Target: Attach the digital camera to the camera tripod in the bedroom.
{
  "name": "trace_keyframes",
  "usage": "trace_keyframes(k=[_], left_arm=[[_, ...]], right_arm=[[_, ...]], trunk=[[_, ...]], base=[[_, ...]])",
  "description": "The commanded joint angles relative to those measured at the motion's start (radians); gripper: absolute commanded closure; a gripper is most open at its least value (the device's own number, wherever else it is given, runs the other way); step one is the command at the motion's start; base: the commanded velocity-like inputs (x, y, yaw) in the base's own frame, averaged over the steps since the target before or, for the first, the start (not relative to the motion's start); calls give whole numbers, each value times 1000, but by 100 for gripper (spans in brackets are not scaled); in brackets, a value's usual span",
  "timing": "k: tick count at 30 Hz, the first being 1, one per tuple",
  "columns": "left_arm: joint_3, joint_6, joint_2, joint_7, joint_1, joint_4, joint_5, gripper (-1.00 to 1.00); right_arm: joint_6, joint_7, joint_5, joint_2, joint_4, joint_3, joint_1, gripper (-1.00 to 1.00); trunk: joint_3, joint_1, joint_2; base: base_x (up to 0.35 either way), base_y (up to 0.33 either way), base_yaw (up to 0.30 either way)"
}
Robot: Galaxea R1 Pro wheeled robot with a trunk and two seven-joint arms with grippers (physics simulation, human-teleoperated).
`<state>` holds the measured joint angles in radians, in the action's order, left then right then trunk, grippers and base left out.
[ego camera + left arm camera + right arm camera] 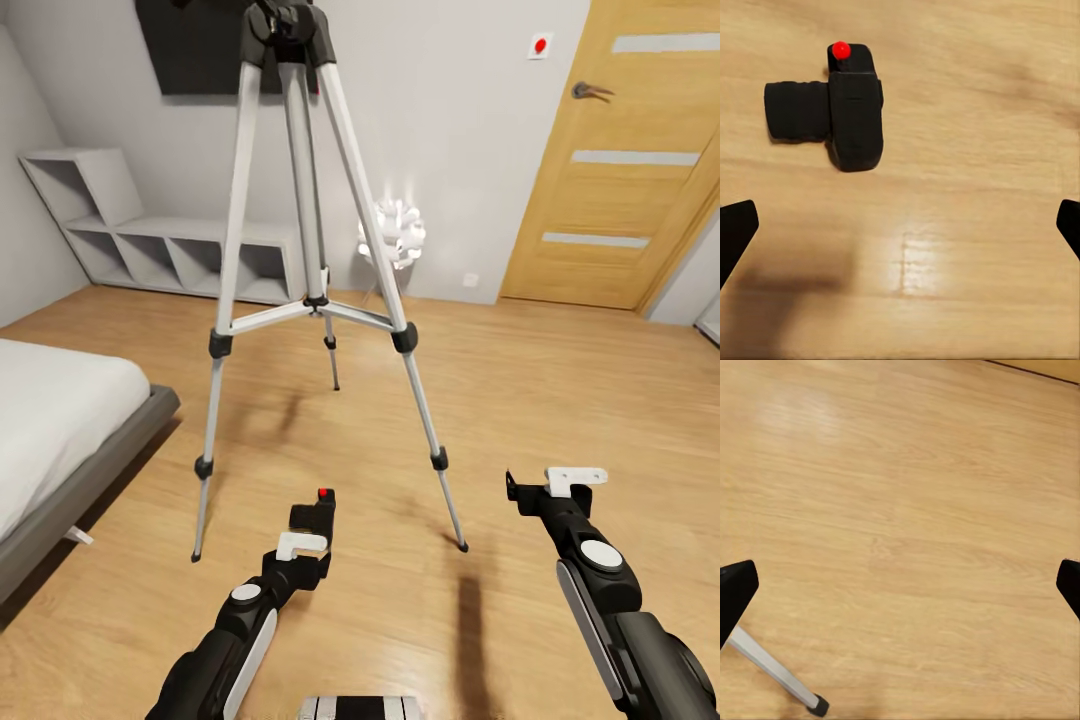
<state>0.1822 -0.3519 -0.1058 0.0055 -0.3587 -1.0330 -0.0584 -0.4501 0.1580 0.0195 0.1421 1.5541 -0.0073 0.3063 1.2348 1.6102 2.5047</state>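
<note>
Both black grippers, left and right, hang spread and empty. Small boxy black digital camera lies on the wood floor at the left gripper's twelve o'clock. It looks rigid and light; grasp its body, then lift toward the silver-legged tripod.

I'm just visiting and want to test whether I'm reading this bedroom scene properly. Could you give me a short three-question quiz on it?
1. True or false: the digital camera is already mounted on the camera tripod.
2. What does the camera lie on? A) the bed B) the wood floor C) the shelf
3. Fill in: the left gripper hangs above the camera with its fingers ____.

Key:
1. False. The camera lies on the floor, in front of the tripod.
2. B. The bed stands off to the left, the shelf against the far wall.
3. Open. The right gripper is open too, over bare floor near a tripod foot.
</note>
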Motion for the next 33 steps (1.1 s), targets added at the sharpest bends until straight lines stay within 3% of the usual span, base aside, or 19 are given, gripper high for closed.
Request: trace_keyframes(k=[1,33], left_arm=[[0,-6,0,1,0,-2,-6,-100],[0,-6,2,1,0,0,-6,-100]], right_arm=[[-6,5,2,1,1,1,0,-100],[-6,5,2,1,1,1,0,-100]], trunk=[[7,0,1],[183,15,8]], base=[[0,0,0],[0,0,0]])
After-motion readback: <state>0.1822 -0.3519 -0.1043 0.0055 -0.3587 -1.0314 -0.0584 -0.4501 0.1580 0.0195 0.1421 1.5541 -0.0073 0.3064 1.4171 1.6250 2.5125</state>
